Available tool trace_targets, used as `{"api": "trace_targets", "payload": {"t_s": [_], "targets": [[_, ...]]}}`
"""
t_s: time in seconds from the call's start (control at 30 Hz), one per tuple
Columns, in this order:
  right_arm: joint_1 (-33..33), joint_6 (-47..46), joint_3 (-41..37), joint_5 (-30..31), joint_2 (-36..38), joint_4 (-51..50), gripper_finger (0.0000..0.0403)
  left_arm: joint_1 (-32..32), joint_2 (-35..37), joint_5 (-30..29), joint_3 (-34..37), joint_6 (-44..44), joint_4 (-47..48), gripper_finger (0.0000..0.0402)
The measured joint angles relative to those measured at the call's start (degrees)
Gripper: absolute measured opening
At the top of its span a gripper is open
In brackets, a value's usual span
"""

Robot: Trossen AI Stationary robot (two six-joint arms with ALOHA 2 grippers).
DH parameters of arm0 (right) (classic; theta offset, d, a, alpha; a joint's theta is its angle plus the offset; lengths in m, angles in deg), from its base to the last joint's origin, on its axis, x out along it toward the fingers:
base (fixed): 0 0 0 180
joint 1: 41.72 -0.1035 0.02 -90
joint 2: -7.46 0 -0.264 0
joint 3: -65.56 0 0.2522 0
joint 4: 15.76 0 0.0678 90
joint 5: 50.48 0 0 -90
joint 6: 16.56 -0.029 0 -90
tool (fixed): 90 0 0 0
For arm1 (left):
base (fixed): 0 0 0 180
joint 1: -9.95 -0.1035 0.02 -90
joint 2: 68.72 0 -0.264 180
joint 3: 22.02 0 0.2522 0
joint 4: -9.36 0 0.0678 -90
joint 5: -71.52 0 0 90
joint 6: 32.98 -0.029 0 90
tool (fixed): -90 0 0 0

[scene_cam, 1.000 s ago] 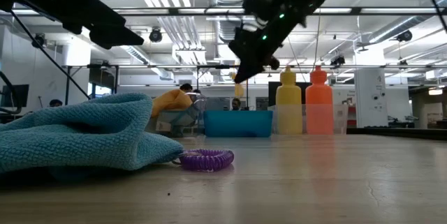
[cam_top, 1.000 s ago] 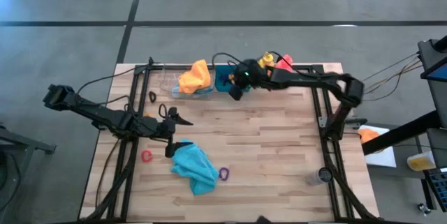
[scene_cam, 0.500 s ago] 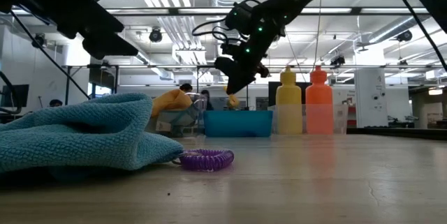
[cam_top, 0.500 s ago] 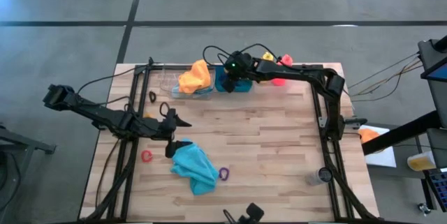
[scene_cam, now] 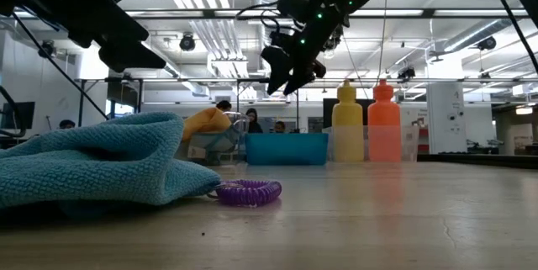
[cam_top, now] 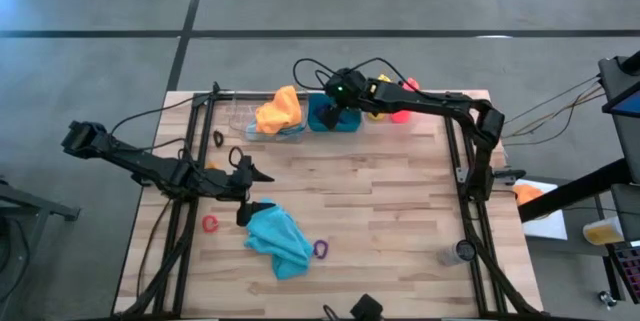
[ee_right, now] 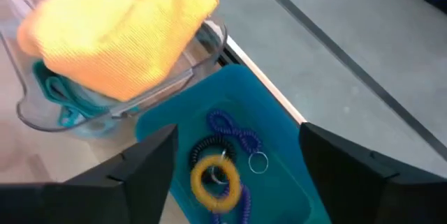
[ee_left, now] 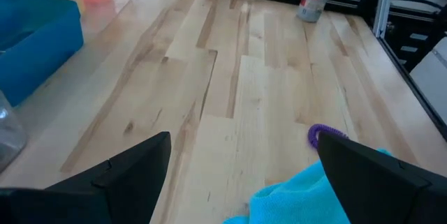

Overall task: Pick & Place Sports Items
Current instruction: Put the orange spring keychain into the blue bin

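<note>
From above, the teal cloth (cam_top: 277, 238) lies crumpled near the table's (cam_top: 380, 201) front edge, its long axis running diagonally, with a red ring (cam_top: 209, 224) to its left and a purple ring (cam_top: 321, 249) touching its right end. The orange cloth (cam_top: 279, 110) fills a clear tray (cam_top: 240, 119) at the back edge, just beside the teal bin (cam_top: 332, 118); the yellow bottle (cam_top: 380, 88) and pink-red bottle (cam_top: 407, 88) stand right of the bin. Bare wood fills the middle and right. The left gripper (cam_top: 243, 187) hovers just behind the teal cloth, the arm stretched in from the left; the right gripper (cam_top: 336, 103) reaches in over the bin.

At table height, the right gripper (scene_cam: 283, 75) hangs above the bin (scene_cam: 287, 148), tilted down, jaws apart and empty.

The left wrist view shows wide-open, empty fingers (ee_left: 119, 172) over bare planks — teal cloth (ee_left: 307, 196) and purple ring (ee_left: 321, 132) ahead.

The right wrist view shows parted fingers (ee_right: 147, 165) holding nothing, above the bin (ee_right: 279, 147) — inside it lie a yellow ring (ee_right: 215, 180), a dark ring and a purple ring (ee_right: 234, 132).
</note>
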Motion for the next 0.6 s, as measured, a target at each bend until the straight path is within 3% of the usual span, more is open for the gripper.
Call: {"api": "trace_targets", "payload": {"t_s": [0.17,0.27,0.33,0.4,0.53,0.6], "targets": [[-0.22,2.46,0.0,-2.18,0.23,0.05,0.034,0.0,0.0,-0.07,0.0,1.41,-0.03,0.0366],[-1.9,6.83,0.0,-13.9,1.1,0.43,0.0354,-0.04,0.04,2.01,-2.32,4.13,5.64,0.0366],[-4.25,8.58,0.0,-23.02,1.98,1.34,0.0359,-0.04,0.04,5.6,-7.16,4.3,14.16,0.0366],[-7.09,8.86,0.0,-27.57,3.03,2.03,0.036,0.02,-0.43,5.64,-12.46,4.48,23.75,0.0366],[-13.51,13.22,0.0,-28.13,4.85,1.73,0.036,-0.04,-1.77,4.74,-21.3,8.87,44.48,0.0366],[-16.56,15.55,0.0,-27.93,5.08,1.72,0.036,0.0,-2.54,6.99,-23.32,12.98,52.47,0.0366]]}}
